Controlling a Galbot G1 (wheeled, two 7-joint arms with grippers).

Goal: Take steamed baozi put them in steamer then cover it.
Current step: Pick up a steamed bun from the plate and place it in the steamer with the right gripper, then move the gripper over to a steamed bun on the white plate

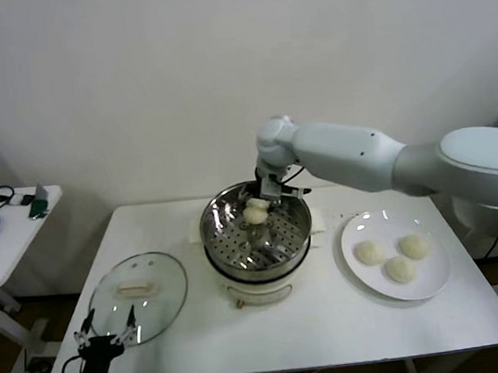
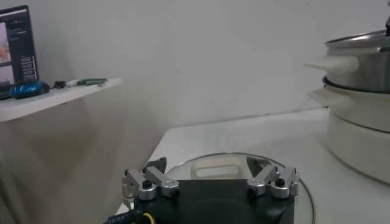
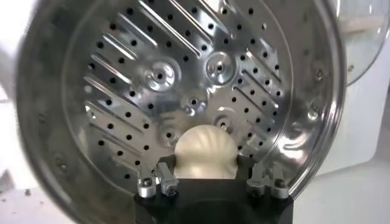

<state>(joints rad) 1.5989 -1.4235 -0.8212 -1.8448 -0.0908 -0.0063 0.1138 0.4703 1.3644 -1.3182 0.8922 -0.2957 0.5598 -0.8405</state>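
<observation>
Loading the first bun: the right arm reaches in from the right across the white table to the steamer, a shiny steel basket with a perforated floor seated on a white pot base at the table's centre. The basket floor is otherwise bare in the right wrist view. At near left lies the cover, a clear glass lid with a metal rim and a flat whitish handle, resting flat on the table. At right sits the white plate, carrying three baozi grouped close together. The right gripper hangs over the far part of the basket, its jaws pinching a fourth baozi between them; this bun appears to be above the floor, not yet resting on it. The left gripper waits at the near left table edge, just beside the cover, its jaws spread wide and holding nothing.

Step in hand, by judgement: placing bun one of four. The next move calls for lowering the bun to the perforated floor and spreading the jaws, setting it toward one side so that room remains for the other three, then returning to the plate. Covering comes last.
</observation>
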